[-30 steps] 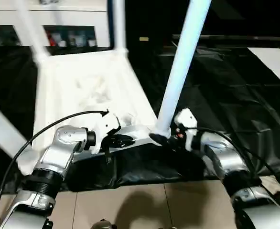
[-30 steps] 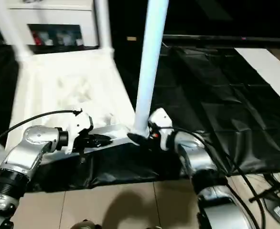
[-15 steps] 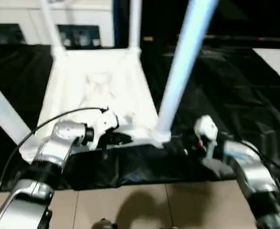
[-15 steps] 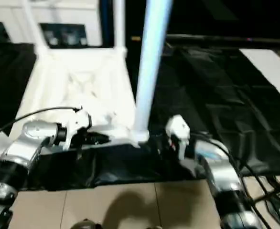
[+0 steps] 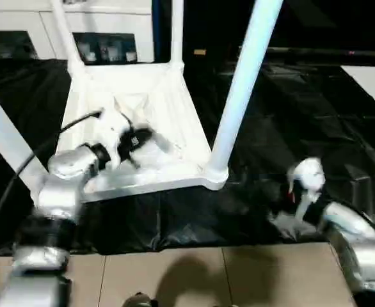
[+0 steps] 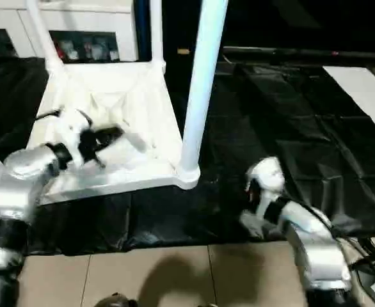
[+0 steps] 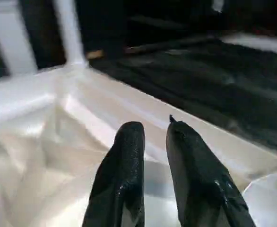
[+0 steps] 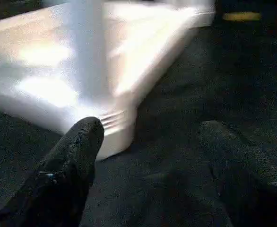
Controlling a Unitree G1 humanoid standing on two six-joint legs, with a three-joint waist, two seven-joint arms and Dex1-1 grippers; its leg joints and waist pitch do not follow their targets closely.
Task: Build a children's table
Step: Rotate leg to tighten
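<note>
The children's table (image 5: 143, 109) lies upside down on a black sheet (image 5: 290, 128), filling the upper left and centre of the head views, its ribbed underside facing up. Four white legs stand up from the corner sockets: the near right leg (image 5: 242, 89) rises steeply through the upper middle of the frame from the socket at centre, two far legs (image 5: 176, 32) stand at the top edge, and the near left leg (image 5: 5, 147) slants out at the left edge.

The left gripper (image 5: 136, 137) hangs over the ribbed underside at centre left of the frame, just above the white plastic; in the left wrist view its two black fingers (image 7: 124, 175) stand close together with a narrow gap and nothing between them.

The right gripper (image 8: 152, 175) sits at the lower right of the head views, over the black sheet and apart from the near right corner socket; in the right wrist view its fingers are spread wide and empty, with the corner socket (image 8: 115, 127) ahead of them.

A white cabinet (image 5: 98, 25) runs along the top left behind the table, and tan floor (image 5: 194, 275) shows along the bottom
</note>
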